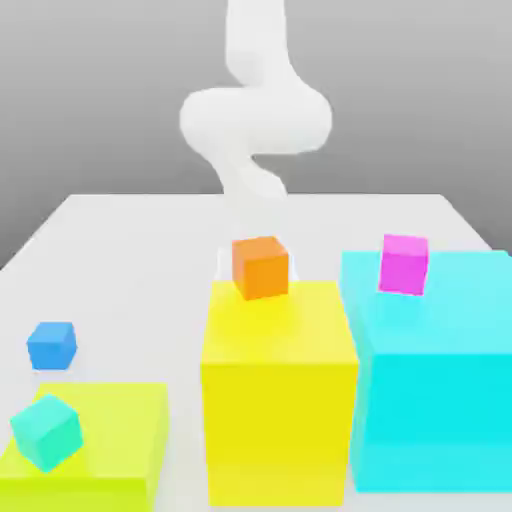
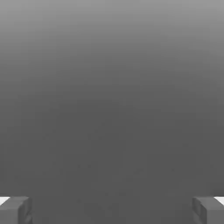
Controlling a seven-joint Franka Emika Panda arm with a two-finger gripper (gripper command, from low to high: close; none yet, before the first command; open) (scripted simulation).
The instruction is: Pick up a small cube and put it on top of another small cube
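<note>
The small blue cube [image 1: 51,345] sits on the white table [image 1: 130,260] toward the exterior view's left, behind the low yellow-green block [image 1: 110,430] carrying a teal cube [image 1: 46,431]. My gripper [image 2: 112,210] is out of the exterior view, fingers [image 2: 15,210] spread wide, gripping nothing

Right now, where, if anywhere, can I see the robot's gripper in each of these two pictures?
Exterior view: the gripper is not in view.
Hand view: the gripper is seen from close by, its two fingertips wide apart, nothing between them.
Shared landmark: the plain grey backdrop, seemingly the same grey beyond the fingertips.
</note>
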